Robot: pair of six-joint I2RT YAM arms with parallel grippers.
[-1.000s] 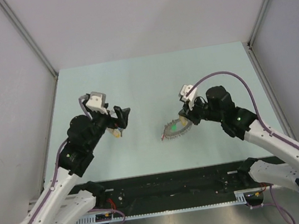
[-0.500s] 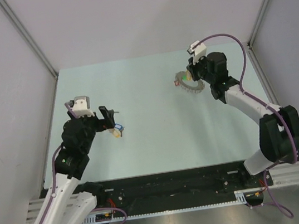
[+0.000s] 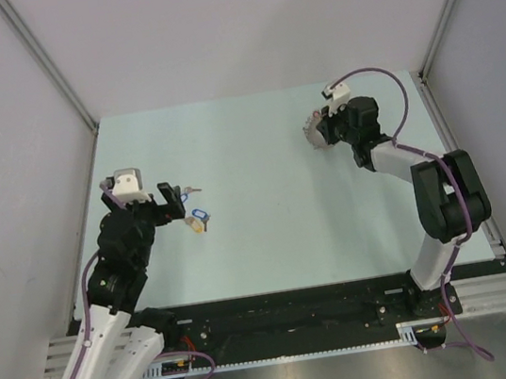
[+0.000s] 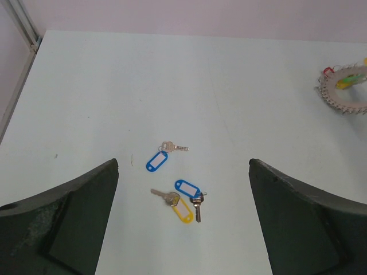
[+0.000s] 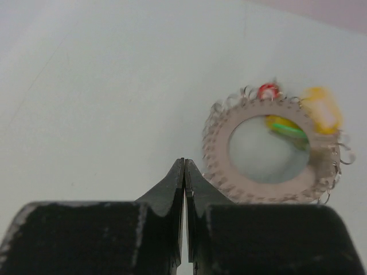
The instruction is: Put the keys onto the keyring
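Three loose keys lie on the table: one with a blue tag (image 4: 157,161), one with a blue tag (image 4: 187,187) and one with a yellow tag (image 4: 183,209). They also show in the top view (image 3: 198,219). My left gripper (image 4: 183,229) is open and empty, just short of them; it also shows in the top view (image 3: 171,203). The keyring (image 5: 259,192), a grey wreath with red, yellow and green tags, is held up over the back of the table, right of the middle. My right gripper (image 5: 184,171) is shut on the edge of the ring.
Grey walls with metal posts enclose the pale green table (image 3: 269,235). The keyring shows far off at the upper right of the left wrist view (image 4: 346,91). The right arm (image 3: 444,189) stretches along the table's right side.
My right arm swung from the table's middle toward the back, a little to the right, with the keyring. My left gripper drew back to the left, away from the keys.
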